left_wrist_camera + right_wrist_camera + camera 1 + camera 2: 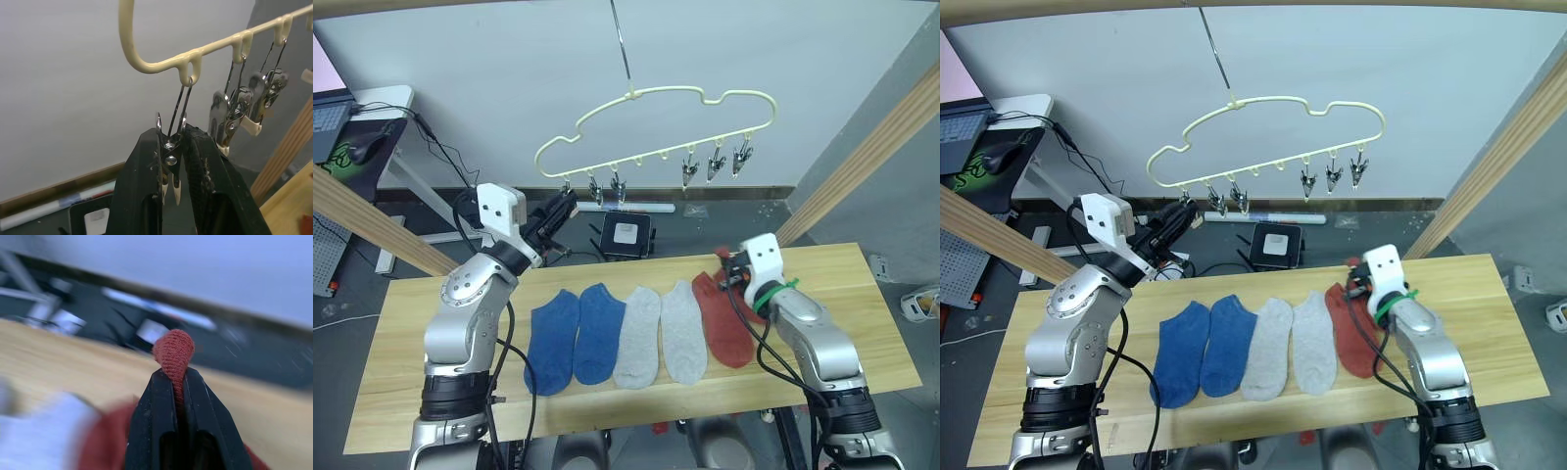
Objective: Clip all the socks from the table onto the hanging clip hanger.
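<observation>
The pale yellow clip hanger (656,95) hangs from a wire above the table's far edge. My left gripper (570,201) is raised to its leftmost clip (171,159) and shut on it, with the clip's white tips slightly apart. On the table (842,294) lie two blue socks (555,341), two light grey socks (683,331) and two rust red socks (724,318) in a row. My right gripper (729,266) is shut on the rightmost red sock's far end, a fold of which (173,352) sticks up between the fingers.
Slanted wooden poles cross at the left (372,220) and right (871,147). More metal clips (715,162) hang along the hanger's bar. A black box (626,235) sits on the floor behind the table, and a desk (372,108) stands far left.
</observation>
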Tool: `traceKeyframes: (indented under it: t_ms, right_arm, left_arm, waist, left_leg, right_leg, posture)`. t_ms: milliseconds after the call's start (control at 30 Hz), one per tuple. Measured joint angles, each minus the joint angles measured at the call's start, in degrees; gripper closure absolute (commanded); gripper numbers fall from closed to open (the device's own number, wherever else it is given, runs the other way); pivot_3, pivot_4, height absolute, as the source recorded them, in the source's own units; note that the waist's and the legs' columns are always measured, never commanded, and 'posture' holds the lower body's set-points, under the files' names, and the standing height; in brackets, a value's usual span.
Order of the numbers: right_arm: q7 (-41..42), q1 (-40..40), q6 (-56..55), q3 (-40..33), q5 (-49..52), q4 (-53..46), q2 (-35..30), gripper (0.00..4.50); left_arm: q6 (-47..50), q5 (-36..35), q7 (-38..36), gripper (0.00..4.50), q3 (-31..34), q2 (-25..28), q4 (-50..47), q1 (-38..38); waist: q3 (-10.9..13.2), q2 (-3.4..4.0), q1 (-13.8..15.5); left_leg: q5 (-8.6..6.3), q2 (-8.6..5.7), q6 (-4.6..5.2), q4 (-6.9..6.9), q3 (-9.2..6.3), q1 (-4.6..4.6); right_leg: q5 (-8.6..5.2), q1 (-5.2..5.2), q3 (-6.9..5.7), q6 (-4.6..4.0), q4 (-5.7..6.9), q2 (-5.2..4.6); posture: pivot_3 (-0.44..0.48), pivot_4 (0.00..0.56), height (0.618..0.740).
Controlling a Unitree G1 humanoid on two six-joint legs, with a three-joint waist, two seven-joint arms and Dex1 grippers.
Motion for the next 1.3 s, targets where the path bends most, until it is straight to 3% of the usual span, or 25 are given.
traceKeyframes:
  t_ms: [300,567,900,1300]
  right_arm:
    - [6.2,-5.9,-3.8,9.6,3.1,-4.3,5.4,4.5]
    - [6.4,-9.5,-10.3,14.7,-1.0,2.7,8.8,4.5]
    - [4.1,-13.5,-14.0,16.8,-4.1,10.0,15.5,4.5]
    - [4.7,-14.2,-15.0,15.3,-1.4,14.8,20.4,4.5]
  left_arm:
    - [11.5,-10.5,1.2,4.13,3.5,1.1,-3.6,-0.1]
    - [19.5,-20.6,5.7,4.13,7.3,1.0,-4.8,-2.1]
    - [24.0,-28.2,9.1,4.13,8.3,1.2,-4.9,-2.4]
    - [24.2,-31.8,11.1,4.14,8.4,1.2,-5.6,-2.2]
  waist:
    - [0.0,-0.08,0.2]
    - [-0.1,-0.22,0.1]
    - [-0.2,-0.32,0.1]
    - [-0.2,-0.41,0.1]
  left_leg:
    - [-0.05,-0.05,-0.02,0.05,-0.04,-0.12]
    - [-0.04,-0.03,-0.02,0.09,-0.06,-0.12]
    - [-0.04,-0.02,-0.03,0.12,-0.08,-0.12]
    - [-0.04,-0.02,-0.01,0.13,-0.1,-0.12]
  right_leg:
    - [0.0,-0.03,-0.08,0.0,-0.09,-0.12]
    - [0.01,-0.05,-0.13,-0.02,-0.01,-0.13]
    - [0.03,-0.07,-0.18,-0.05,0.04,-0.19]
    - [0.04,-0.07,-0.23,-0.06,0.08,-0.24]
  posture:
    - [-0.057,0.295,0.738]
    - [-0.056,0.288,0.738]
    - [-0.058,0.284,0.738]
    - [-0.044,0.283,0.738]
